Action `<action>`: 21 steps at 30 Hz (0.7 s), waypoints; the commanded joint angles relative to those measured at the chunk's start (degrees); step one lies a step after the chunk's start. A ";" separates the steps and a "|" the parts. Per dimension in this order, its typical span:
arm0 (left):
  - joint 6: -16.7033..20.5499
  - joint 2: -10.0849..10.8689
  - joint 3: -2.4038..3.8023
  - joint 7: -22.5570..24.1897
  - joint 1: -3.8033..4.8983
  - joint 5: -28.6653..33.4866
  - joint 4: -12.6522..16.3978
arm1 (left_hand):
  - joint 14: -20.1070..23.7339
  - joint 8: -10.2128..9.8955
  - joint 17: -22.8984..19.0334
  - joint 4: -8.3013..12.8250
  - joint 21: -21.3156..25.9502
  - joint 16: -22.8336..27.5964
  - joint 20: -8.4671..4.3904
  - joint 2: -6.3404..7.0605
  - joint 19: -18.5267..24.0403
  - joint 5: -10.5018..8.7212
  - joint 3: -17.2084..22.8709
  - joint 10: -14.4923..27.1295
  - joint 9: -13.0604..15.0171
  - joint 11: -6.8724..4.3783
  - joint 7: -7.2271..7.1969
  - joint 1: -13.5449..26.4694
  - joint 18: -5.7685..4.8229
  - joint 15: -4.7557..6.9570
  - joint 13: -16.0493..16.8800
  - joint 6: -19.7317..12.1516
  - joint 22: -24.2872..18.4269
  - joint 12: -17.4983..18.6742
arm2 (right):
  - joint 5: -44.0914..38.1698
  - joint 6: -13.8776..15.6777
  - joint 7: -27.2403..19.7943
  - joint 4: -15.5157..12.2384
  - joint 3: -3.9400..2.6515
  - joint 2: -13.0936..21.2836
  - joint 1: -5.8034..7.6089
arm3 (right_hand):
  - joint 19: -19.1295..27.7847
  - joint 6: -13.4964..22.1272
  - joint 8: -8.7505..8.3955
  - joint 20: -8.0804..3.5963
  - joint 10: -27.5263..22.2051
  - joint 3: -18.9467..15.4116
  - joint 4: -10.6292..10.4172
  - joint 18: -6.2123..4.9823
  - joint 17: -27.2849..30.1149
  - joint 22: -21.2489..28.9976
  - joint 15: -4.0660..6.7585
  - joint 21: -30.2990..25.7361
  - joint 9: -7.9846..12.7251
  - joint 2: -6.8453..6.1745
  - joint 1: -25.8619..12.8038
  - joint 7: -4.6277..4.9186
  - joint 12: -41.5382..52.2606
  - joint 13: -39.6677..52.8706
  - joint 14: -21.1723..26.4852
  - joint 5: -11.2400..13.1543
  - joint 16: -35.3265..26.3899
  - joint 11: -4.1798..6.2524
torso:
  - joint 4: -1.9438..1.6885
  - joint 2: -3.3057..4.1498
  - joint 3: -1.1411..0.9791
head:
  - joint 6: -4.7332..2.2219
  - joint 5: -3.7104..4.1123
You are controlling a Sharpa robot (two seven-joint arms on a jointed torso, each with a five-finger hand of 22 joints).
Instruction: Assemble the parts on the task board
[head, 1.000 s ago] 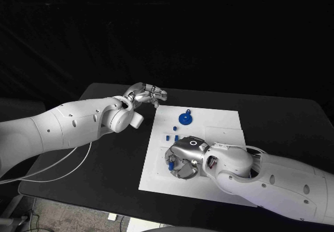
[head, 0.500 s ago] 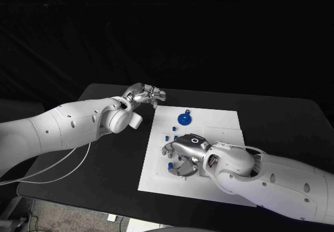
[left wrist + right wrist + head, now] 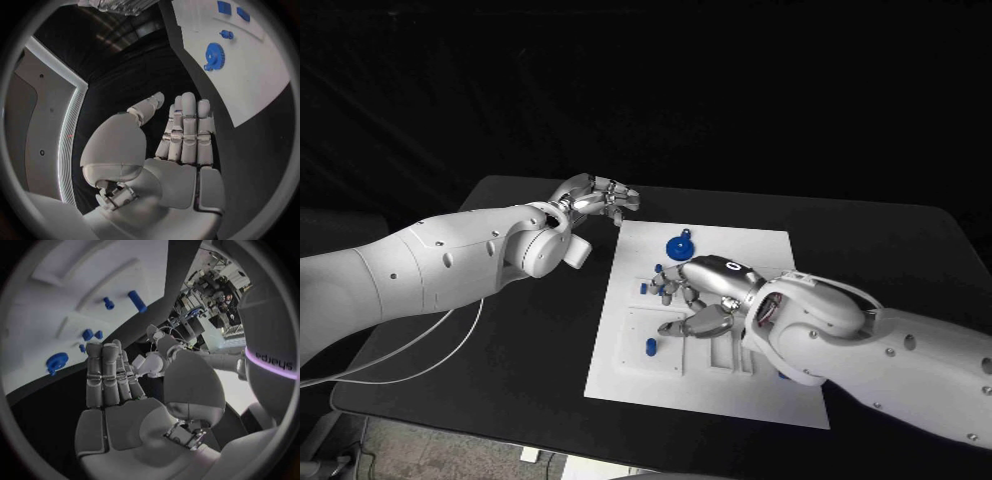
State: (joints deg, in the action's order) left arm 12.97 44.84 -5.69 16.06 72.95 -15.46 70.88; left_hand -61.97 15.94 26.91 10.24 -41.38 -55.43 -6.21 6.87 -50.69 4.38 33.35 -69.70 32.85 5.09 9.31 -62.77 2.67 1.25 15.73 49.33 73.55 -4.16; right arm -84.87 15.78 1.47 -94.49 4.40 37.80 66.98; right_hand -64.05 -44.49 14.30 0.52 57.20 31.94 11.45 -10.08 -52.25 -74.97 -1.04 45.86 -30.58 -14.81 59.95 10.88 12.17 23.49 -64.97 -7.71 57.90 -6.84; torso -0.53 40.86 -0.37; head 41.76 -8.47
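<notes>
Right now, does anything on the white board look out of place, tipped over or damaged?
Nothing stands out. The task board lies flat on the black table, with the blue gear and the small blue parts resting on it. The right hand is above the board, and the left hand is beside its far corner.

task board (image 3: 762, 255): matt white | parts (image 3: 681, 245): smooth blue plastic | table (image 3: 531, 330): matt black

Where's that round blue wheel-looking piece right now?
In the head view, the blue gear lies on the task board near its far left corner, between the left hand and the right hand.
</notes>
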 commanded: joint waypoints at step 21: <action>-1.02 -1.94 -0.10 0.80 -0.32 0.56 -2.44 | -0.02 0.27 0.18 -0.67 0.41 0.39 -0.27 0.12 -0.24 -0.35 -0.14 0.05 0.06 0.28 0.10 0.67 0.81 -0.40 0.09 -0.39 0.17 -0.09 | 30.35 -24.59 9.22 2.58 -0.50 15.86 7.60 | -3.23 -6.21 2.10 -3.11 -0.52 2.03 -4.41 -4.92 -5.30 -1.30 5.68 9.00 -5.64 4.97 -1.19 -2.93 51.91 33.84 -3.17 4.60 13.01 5.29 | 0.96 -1.53 -0.12 | -0.57 4.05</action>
State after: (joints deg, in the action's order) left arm 12.84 43.12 -5.80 16.11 72.70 -15.29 68.44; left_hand -61.97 15.93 27.01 9.77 -41.18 -55.43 -6.20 7.08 -50.68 4.38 33.20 -69.69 32.84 5.06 9.31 -62.55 2.67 1.25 15.72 49.33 73.66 -4.16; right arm -58.53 -2.87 6.11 -91.73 3.88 53.01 74.56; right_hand -66.47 -50.52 16.58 -2.26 56.98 34.01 7.45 -10.96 -56.92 -74.96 4.80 54.40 -36.10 -9.66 59.35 7.47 63.04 56.73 -67.60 -3.32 70.13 -2.16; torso 0.25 39.64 -0.51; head 41.02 -4.78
